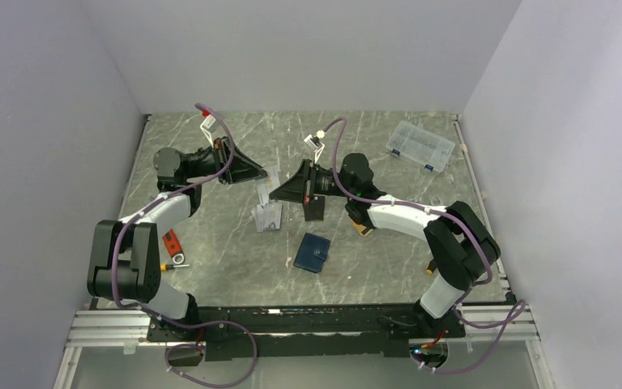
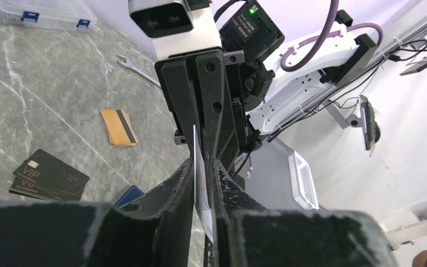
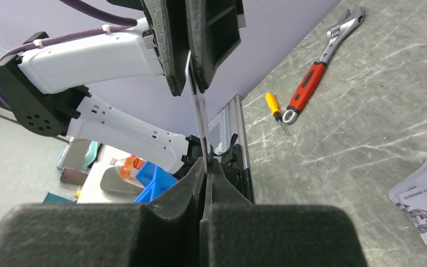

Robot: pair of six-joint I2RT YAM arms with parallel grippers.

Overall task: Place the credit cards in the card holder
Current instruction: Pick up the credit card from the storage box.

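Observation:
A silver-grey credit card [image 1: 273,180] stands on edge in the air between my two grippers. My right gripper [image 3: 207,164] is shut on one end of the card [image 3: 199,117]. My left gripper [image 2: 203,167] has the card's other end [image 2: 201,183] between its jaws, which stand a little apart; the card leans on one finger. More silver cards lie on the table below. The orange-gold card [image 2: 119,127] lies by the right arm. The navy card holder [image 1: 313,253] lies shut at front centre.
Flat black VIP cards [image 2: 47,177] lie under the right gripper. A clear plastic box [image 1: 421,146] stands at the back right. A red-handled wrench [image 3: 317,67] and a small screwdriver [image 3: 274,105] lie by the left arm. A silver wrench [image 2: 136,68] lies by the right arm.

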